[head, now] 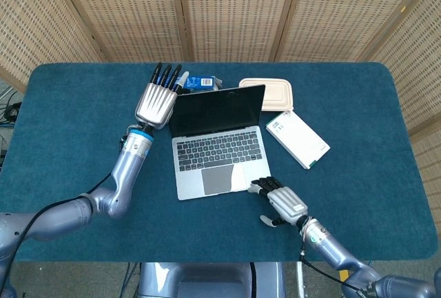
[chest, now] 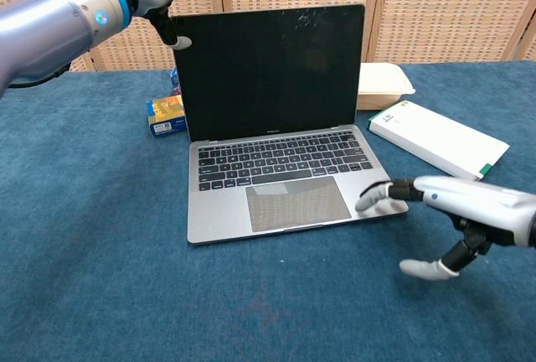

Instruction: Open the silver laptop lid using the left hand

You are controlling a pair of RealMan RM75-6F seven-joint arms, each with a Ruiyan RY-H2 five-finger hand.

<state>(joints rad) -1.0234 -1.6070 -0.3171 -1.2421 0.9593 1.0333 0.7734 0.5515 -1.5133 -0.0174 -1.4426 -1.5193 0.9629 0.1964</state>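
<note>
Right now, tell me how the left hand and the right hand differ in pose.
The left hand is raised beside the laptop screen's left edge, fingers straight, holding nothing. The right hand sits low at the laptop's front right corner, fingertips hovering just above the palm rest. Both hold nothing.

Silver laptop [head: 219,141] stands open between both robot hands.

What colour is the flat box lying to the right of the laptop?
White with green trim on the flat box, clearest in the chest view.
</note>
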